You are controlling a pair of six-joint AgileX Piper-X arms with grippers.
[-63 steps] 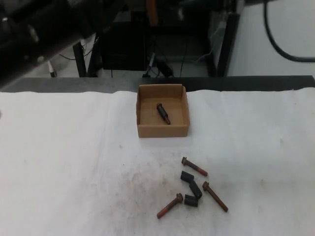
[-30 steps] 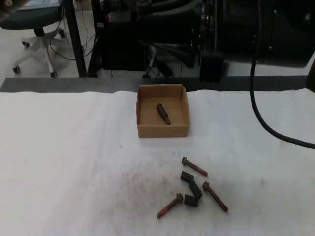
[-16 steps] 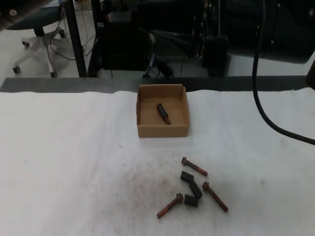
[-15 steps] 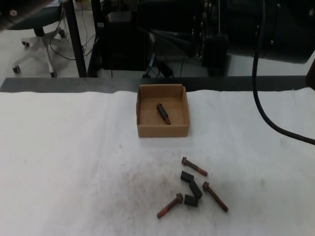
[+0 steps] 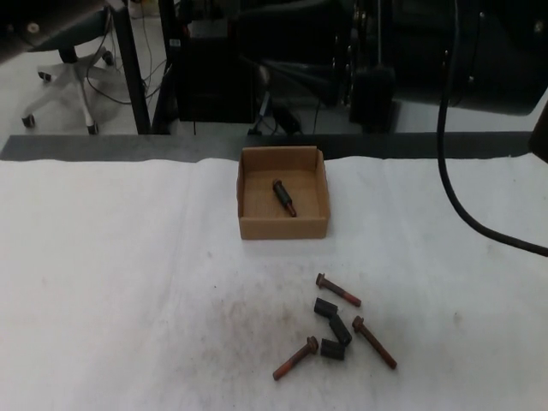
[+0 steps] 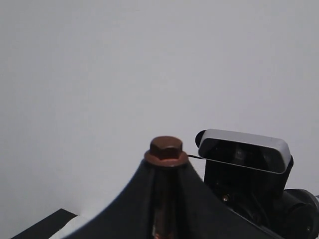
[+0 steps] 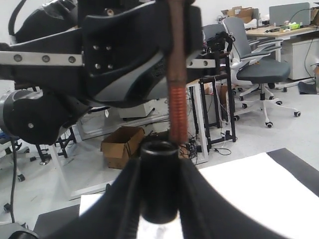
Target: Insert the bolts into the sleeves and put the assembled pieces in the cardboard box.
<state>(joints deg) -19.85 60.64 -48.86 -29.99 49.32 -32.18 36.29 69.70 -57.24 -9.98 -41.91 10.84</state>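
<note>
My left gripper (image 6: 166, 175) is shut on a rusty bolt (image 6: 166, 151), its hex head poking out between the fingers. My right gripper (image 7: 159, 172) is shut on a black sleeve (image 7: 159, 191) held upright. In the right wrist view the bolt's threaded end (image 7: 178, 107) hangs just above the sleeve's open mouth. On the bench, the cardboard box (image 5: 282, 225) holds one assembled piece (image 5: 284, 197). Three loose bolts (image 5: 338, 290) (image 5: 374, 342) (image 5: 295, 358) and three black sleeves (image 5: 324, 307) (image 5: 341, 330) (image 5: 332, 349) lie on the white cloth in front of the box.
Dark arm bodies (image 5: 411, 51) and a black cable (image 5: 454, 197) hang over the bench's far right side. The white cloth (image 5: 120, 282) is bare left of the box. An office chair (image 5: 64, 60) stands beyond the far edge.
The dark arm shapes at the top of the high view have shifted: one cleared from the far left and a mass now sits at the upper right. The parts on the cloth have not moved.
</note>
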